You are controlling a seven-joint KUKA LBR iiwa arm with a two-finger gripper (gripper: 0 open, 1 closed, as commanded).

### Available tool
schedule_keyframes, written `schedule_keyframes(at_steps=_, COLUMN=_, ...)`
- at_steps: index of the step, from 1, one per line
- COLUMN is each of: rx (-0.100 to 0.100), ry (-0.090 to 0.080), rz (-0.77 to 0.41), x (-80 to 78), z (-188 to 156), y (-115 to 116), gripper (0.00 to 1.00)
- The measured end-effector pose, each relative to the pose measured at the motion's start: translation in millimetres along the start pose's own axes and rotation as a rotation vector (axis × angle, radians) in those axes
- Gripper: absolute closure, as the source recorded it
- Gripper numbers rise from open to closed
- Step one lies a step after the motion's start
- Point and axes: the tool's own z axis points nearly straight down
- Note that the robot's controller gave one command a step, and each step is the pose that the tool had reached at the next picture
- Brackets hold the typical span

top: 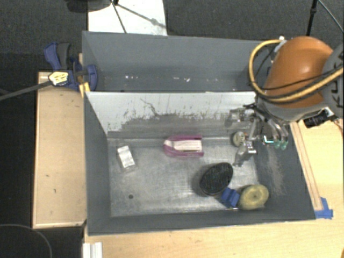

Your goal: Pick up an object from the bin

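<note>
- At the right end of the bin (161, 63): gripper (245, 153) hangs under the orange wrist cover (298, 63), close to the back wall.
- Open or closed: can't tell from this angle.
- Nearest thing: black oval disc (216, 178), flat on the floor, just front-left of the gripper.
- Front-right corner: yellowish round piece (253, 196) touching a small blue piece (230, 198), which sits at the disc's edge.
- Mid-bin at the back wall: pink box (184, 146).
- Left: small white block (125, 157), well apart from the rest.
</note>
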Motion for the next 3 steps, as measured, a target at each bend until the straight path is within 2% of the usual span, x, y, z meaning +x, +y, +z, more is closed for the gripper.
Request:
schedule_keyframes(at_steps=1, rx=0.004, ry=-0.011, rz=-0.366, x=-3.4, z=-17, y=-36, gripper=0.0)
schedule_keyframes(at_steps=2, rx=0.001, ry=-0.007, rz=-0.591, x=28.7, z=110, y=19, gripper=0.0)
schedule_keyframes(at_steps=3, rx=0.002, ry=-0.007, rz=-0.59, x=28.7, z=109, y=17, gripper=1.0)
